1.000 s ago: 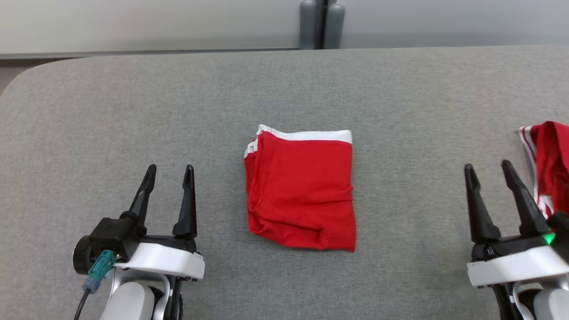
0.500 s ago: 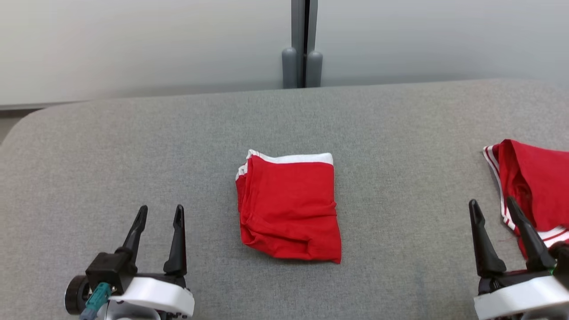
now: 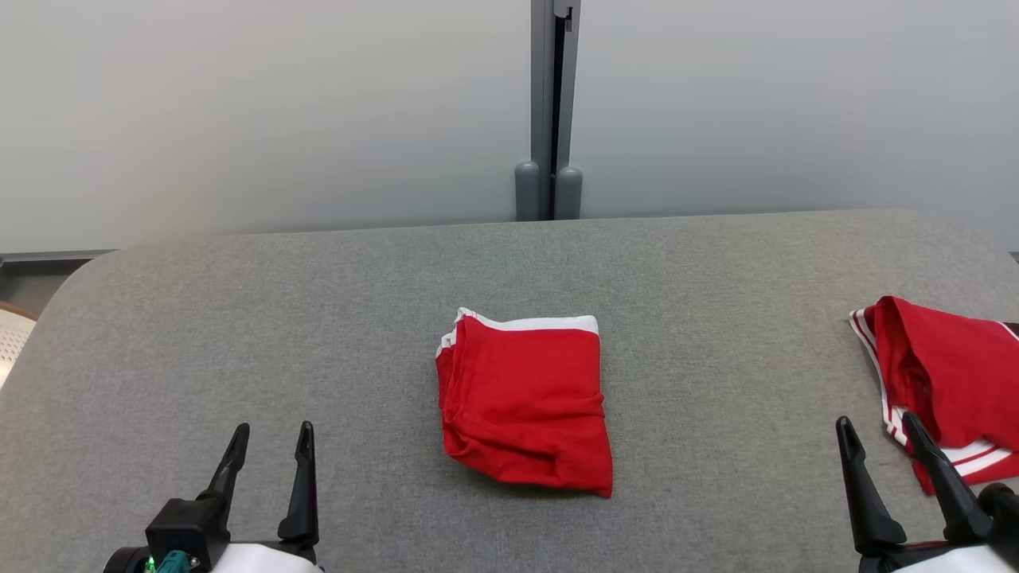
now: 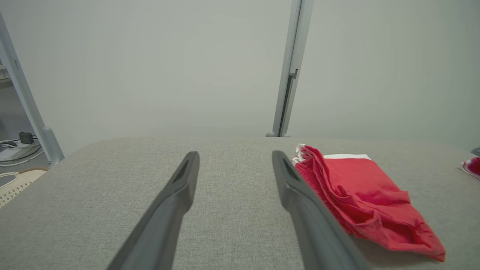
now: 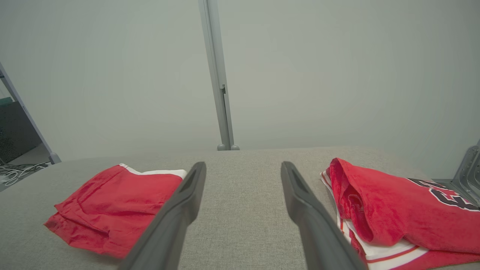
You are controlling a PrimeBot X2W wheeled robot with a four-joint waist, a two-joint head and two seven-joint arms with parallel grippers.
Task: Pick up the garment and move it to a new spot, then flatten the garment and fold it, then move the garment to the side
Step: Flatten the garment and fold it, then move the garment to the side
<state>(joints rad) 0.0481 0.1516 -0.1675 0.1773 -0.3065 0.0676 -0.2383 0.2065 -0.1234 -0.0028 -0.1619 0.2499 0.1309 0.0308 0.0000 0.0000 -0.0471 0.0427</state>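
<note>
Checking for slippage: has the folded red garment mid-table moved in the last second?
No. The folded garment still sits in line with the post behind the table; everything slid down the head view together, so the camera moved.

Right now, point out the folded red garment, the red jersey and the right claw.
folded red garment (image 3: 521,402): head view, centre of its top layer.
red jersey (image 3: 955,366): head view, its red body.
right claw (image 3: 875,419): head view, midway between its fingertips.
</note>
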